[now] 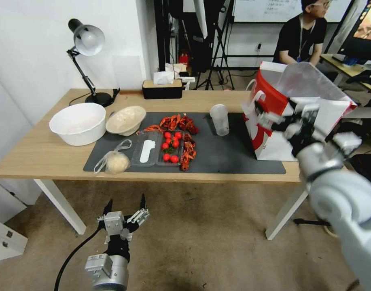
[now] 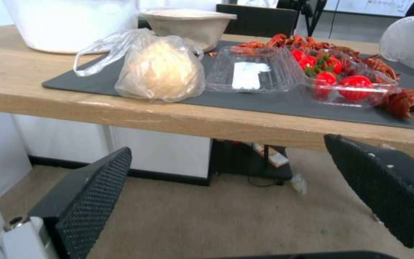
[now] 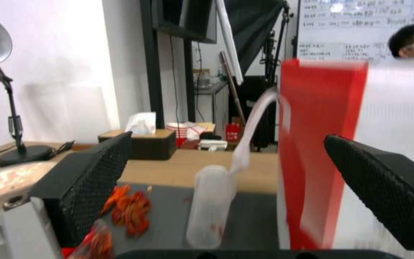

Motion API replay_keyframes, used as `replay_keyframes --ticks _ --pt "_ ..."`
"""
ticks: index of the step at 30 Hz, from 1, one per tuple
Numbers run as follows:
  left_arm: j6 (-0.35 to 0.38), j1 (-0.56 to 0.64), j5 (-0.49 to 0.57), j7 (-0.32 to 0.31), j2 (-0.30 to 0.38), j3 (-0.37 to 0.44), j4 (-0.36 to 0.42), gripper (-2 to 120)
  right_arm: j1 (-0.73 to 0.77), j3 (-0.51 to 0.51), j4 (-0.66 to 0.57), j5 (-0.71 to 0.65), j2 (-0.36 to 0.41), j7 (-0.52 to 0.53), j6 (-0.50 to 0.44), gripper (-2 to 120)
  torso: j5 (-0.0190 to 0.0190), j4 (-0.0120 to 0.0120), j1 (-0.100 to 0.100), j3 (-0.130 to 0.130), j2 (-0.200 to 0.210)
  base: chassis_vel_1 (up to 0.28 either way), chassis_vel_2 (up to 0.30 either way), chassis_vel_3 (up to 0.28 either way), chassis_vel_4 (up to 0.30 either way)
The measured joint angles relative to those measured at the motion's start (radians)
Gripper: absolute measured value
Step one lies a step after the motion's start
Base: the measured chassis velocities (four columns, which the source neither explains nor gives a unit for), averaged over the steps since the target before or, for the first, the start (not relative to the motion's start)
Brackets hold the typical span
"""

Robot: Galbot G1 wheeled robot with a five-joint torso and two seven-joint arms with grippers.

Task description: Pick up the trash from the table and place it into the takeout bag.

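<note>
left gripper [image 1: 126, 205]: low, fingers spread, pointing forward | right gripper [image 1: 263, 114]: raised, arm extended, fingers apart

- White wall [image 1: 35, 48] runs along the far-left side, behind the bench [image 1: 43, 153].
- Carpet [image 1: 201, 234], brownish and mottled, covers the floor.
- A black desk lamp [image 1: 86, 40] with a round shade stands at the bench's far-left corner.
- Dark tissue box [image 1: 162, 88] sits at the far edge.
- Black tripods [image 1: 217, 48] and dark equipment stand behind.
- A whiteboard [image 3: 355, 25] with writing hangs on the back wall.
- A second desk [image 1: 347, 68] stands at far right.
</note>
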State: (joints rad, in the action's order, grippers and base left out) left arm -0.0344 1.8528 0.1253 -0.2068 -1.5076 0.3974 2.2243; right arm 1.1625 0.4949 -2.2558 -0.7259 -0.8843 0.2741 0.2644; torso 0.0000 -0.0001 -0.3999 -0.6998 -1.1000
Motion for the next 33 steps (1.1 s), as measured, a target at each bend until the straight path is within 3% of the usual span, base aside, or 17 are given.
replay_keyframes --ticks 5,9,12,13,15,17,19,24,33 --pt "-0.001 0.001 0.000 0.000 0.001 -0.001 0.000 100 0.083 0.001 -0.018 0.042 -0.030 -0.011 -0.037 100 -0.0002 0.0000 0.000 0.000 0.000 0.000 0.000 0.000 0.000" --pt "-0.004 0.000 0.000 0.000 0.001 -0.002 0.000 100 0.191 -0.008 -0.016 0.127 -0.082 -0.032 -0.121 100 0.0001 0.0002 0.000 0.000 0.000 0.000 0.000 0.000 0.000" --pt "-0.008 0.003 0.003 0.000 0.006 -0.001 0.002 100 0.285 -0.019 0.008 0.216 -0.135 -0.061 -0.239 100 -0.0002 0.0004 0.000 0.000 0.000 0.000 0.000 0.000 0.000" --pt "-0.008 0.003 0.003 0.000 0.006 -0.001 0.002 100 0.285 -0.019 0.008 0.216 -0.135 -0.061 -0.239 100 -0.0002 0.0004 0.000 0.000 0.000 0.000 0.000 0.000 0.000" --pt "-0.010 0.006 0.005 0.000 0.010 0.000 0.004 100 0.377 -0.031 0.045 0.295 -0.186 -0.088 -0.356 100 -0.0001 0.0001 0.000 0.000 0.000 0.000 0.000 0.000 0.000" --pt "-0.011 0.007 0.006 0.000 0.010 0.000 0.005 100 0.389 -0.033 0.052 0.308 -0.193 -0.091 -0.374 100 -0.0004 0.0000 0.000 0.000 0.000 0.000 0.000 0.000 0.000" --pt "-0.013 0.009 0.007 0.001 0.014 0.000 0.009 100 0.465 -0.050 0.099 0.370 -0.236 -0.113 -0.489 100 0.0001 0.0001 0.000 0.000 0.000 0.000 0.000 0.000 0.000" --pt "-0.013 0.010 0.008 0.005 0.019 -0.001 0.015 100 0.533 -0.064 0.153 0.405 -0.277 -0.139 -0.603 100 0.0000 0.0000 0.000 0.000 0.000 0.000 0.000 0.000 0.000" --pt "-0.013 0.011 0.007 0.009 0.026 -0.006 0.015 100 0.586 -0.089 0.215 0.435 -0.327 -0.157 -0.683 100 0.0000 0.0001 0.000 0.000 0.000 0.000 0.000 0.000 0.000"
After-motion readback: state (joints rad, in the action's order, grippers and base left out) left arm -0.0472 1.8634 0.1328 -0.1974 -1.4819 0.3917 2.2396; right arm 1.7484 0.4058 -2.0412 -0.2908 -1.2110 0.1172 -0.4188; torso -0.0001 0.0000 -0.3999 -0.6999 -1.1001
